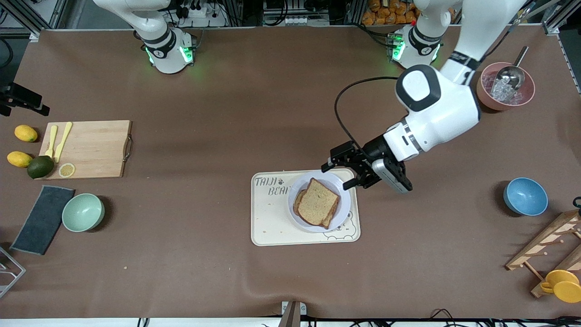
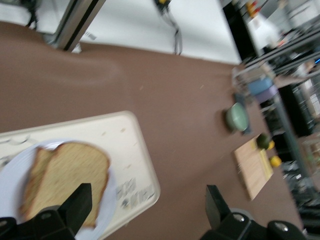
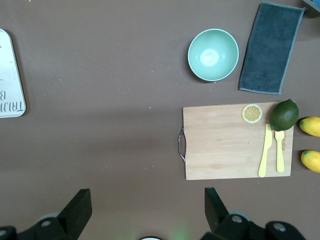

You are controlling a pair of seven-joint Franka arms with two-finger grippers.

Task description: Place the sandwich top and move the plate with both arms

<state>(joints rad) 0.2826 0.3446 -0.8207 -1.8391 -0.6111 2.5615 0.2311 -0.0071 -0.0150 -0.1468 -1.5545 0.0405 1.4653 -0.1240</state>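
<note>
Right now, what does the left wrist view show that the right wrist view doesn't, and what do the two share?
Left wrist only: the sandwich top lying on the plate, and the left hand, open and empty, over the tray's edge.

Right wrist only: the lemon slice, the yellow knife and fork on the board, the whole dark cloth, and the right hand, open and empty, over bare table.

Both: the tray, mint bowl, cutting board, lime and lemons.
</note>
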